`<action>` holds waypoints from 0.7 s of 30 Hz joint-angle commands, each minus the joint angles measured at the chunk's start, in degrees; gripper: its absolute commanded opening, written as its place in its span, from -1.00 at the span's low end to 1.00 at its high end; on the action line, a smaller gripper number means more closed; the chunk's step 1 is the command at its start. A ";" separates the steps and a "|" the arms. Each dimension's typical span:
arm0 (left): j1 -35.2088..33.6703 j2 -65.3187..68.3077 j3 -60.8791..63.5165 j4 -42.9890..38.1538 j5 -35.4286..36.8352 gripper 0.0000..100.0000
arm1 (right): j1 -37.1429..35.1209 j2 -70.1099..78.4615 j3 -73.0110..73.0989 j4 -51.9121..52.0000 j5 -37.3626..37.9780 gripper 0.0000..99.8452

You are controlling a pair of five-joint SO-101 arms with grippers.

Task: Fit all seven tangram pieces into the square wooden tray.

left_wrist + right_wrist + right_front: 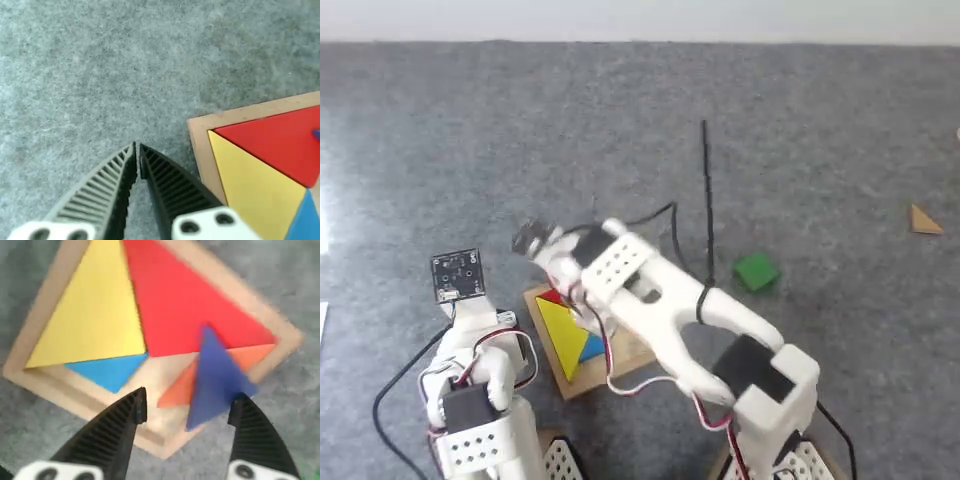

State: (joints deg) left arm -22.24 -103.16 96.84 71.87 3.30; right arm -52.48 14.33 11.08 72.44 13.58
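The square wooden tray holds a yellow triangle, a red triangle, a light blue triangle and an orange piece. A dark blue triangle lies tilted across the orange piece and the tray's rim. My right gripper hangs open above it, with the dark blue triangle's edge close to one finger. In the high view the right arm stretches over the tray. My left gripper is shut and empty over the carpet, just beside a tray corner.
A green piece lies on the grey carpet to the right of the arms. A tan triangle sits far right near the edge. A black cable runs across the middle. The left arm stands folded at the lower left.
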 commanded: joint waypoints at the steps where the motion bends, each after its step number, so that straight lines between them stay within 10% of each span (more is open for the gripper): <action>1: -0.18 -1.05 -0.40 0.44 -0.26 -0.97 | -0.84 -3.47 2.64 -4.53 0.53 -0.46; 21: -0.18 -1.05 -0.40 0.44 -0.26 -0.97 | 0.75 3.30 1.85 -7.08 3.87 -0.67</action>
State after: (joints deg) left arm -22.24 -103.16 96.84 71.87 3.30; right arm -52.40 14.42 12.75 65.23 16.57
